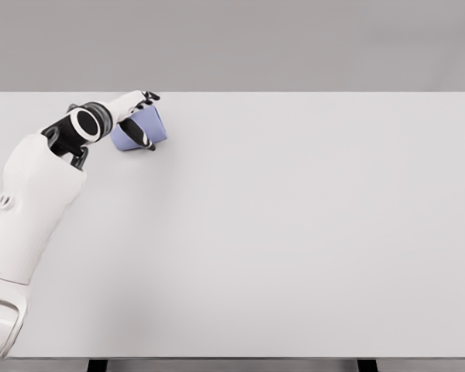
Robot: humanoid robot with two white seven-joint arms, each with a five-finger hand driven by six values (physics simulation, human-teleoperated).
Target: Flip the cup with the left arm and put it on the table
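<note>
The left arm (31,201) is glossy white, built of smooth rounded shells, with a small round fitting on the forearm's side. A black band with a white ring (89,122) marks the wrist, dark joints beside it. The left hand (136,116) is white with black fingertips.

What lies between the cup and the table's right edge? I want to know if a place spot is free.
Nothing: the head view shows bare table from the cup, held by the left hand, to its right edge.
</note>
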